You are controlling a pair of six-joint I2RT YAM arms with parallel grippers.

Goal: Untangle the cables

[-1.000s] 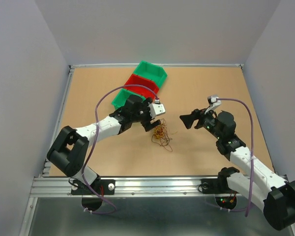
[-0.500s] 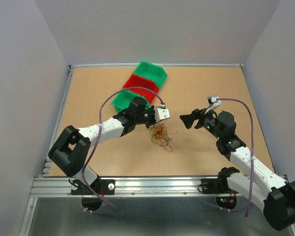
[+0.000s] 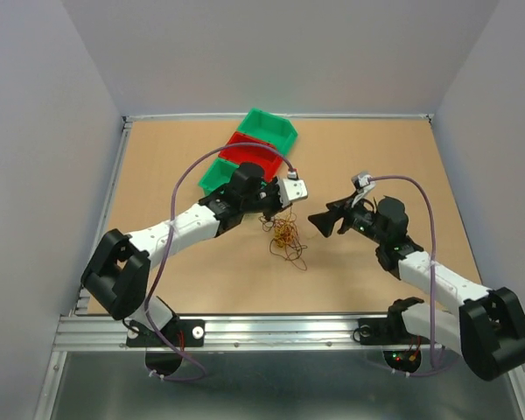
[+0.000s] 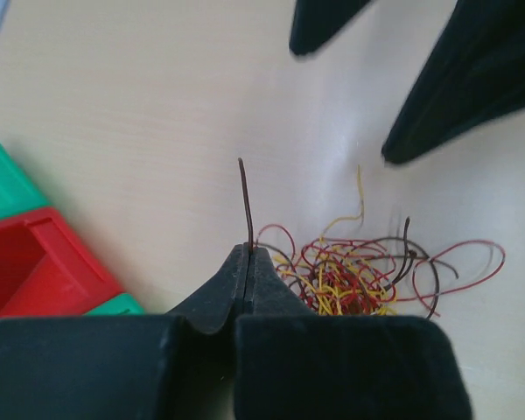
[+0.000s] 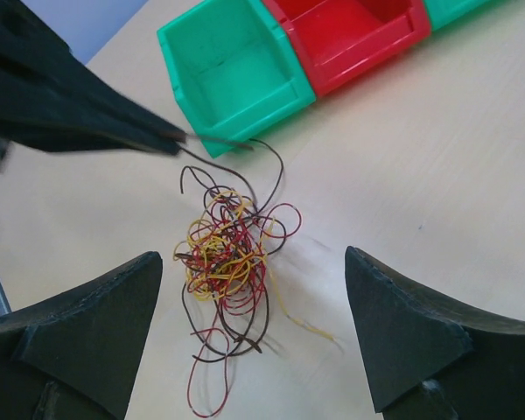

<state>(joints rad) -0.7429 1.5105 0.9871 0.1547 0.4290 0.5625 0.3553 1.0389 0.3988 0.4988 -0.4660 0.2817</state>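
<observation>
The cables (image 3: 286,238) lie as a small curly tangle of yellow, red and dark brown wires (image 5: 227,249) on the wooden table. My left gripper (image 4: 249,251) is shut on the end of one dark brown cable (image 4: 246,199), whose tip sticks out past the closed fingertips. In the right wrist view that strand (image 5: 245,145) runs from the left fingertips (image 5: 171,140) and curls down into the tangle. The left gripper (image 3: 268,210) sits just up-left of the tangle. My right gripper (image 3: 318,220) is open, just right of the tangle, its fingers (image 5: 96,324) wide on either side of the heap.
Three bins stand in a diagonal row behind the left arm: green (image 3: 271,129), red (image 3: 254,150), green (image 3: 212,177). The nearest green bin (image 5: 236,74) is close above the tangle. Purple arm cables (image 3: 188,179) arc over both arms. Table rails (image 3: 114,201) border the left side.
The left gripper has closed on the dark brown cable end and shifted slightly back and right. The right gripper has moved left, closer to the tangle, staying open.
</observation>
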